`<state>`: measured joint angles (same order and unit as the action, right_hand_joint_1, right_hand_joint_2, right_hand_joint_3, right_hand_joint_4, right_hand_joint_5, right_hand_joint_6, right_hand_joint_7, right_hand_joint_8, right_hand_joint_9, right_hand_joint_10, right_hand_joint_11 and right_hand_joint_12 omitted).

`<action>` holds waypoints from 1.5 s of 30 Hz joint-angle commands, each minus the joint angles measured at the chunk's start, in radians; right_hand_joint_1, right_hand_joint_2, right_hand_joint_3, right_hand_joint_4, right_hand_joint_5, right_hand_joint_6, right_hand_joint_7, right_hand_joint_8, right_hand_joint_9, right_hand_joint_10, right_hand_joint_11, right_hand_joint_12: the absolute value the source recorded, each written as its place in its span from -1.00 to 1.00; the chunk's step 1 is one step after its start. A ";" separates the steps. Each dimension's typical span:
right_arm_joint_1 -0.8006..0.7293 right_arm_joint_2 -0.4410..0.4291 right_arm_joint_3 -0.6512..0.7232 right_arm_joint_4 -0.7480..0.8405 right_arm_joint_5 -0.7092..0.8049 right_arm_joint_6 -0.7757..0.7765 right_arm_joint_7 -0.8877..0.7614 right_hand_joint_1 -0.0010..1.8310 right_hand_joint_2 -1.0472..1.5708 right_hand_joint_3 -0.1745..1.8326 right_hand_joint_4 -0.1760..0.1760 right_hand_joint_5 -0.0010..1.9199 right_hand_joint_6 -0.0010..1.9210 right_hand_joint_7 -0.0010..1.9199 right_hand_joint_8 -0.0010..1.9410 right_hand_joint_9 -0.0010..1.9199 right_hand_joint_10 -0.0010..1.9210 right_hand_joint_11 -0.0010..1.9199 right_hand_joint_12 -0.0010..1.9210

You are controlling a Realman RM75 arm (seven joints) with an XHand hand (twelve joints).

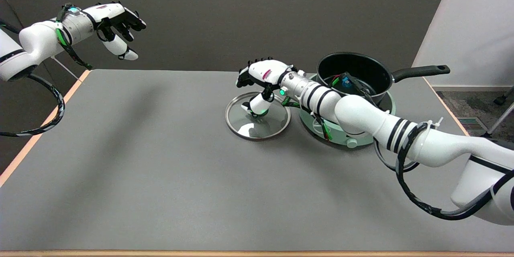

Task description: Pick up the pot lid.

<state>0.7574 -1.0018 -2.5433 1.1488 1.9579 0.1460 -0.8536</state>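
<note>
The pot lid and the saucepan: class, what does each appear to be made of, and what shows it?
Pot lid: probably clear glass in a shiny metal rim; the grey table shows through it, and it carries reflections.
Saucepan: likely metal with a dark, glossy non-stick-looking coating; its black handle looks like matte plastic, though that is uncertain.

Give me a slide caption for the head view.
White right hand reaches down onto the round glass pot lid lying on the grey table, beside the black saucepan.
</note>
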 commanded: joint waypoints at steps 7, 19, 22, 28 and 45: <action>0.009 -0.017 -0.004 -0.103 0.005 -0.025 -0.002 0.02 0.23 0.10 -0.44 -0.34 -0.61 -0.29 -0.70 -0.37 -0.40 -0.54 0.30; 0.003 -0.025 -0.004 -0.125 0.006 -0.042 -0.002 0.03 0.24 0.09 -0.39 -0.32 -0.59 -0.27 -0.70 -0.34 -0.37 -0.53 0.32; 0.003 -0.025 -0.004 -0.127 0.006 -0.043 -0.002 0.03 0.24 0.09 -0.38 -0.32 -0.59 -0.26 -0.70 -0.33 -0.36 -0.52 0.32; 0.004 -0.027 -0.004 -0.136 0.008 -0.043 -0.002 0.03 0.24 0.09 -0.37 -0.32 -0.58 -0.26 -0.70 -0.33 -0.36 -0.52 0.33; 0.020 -0.038 -0.004 -0.164 0.008 -0.059 -0.002 0.03 0.24 0.09 -0.32 -0.31 -0.57 -0.26 -0.70 -0.32 -0.36 -0.51 0.34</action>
<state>0.7683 -1.0294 -2.5470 1.0105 1.9642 0.0979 -0.8553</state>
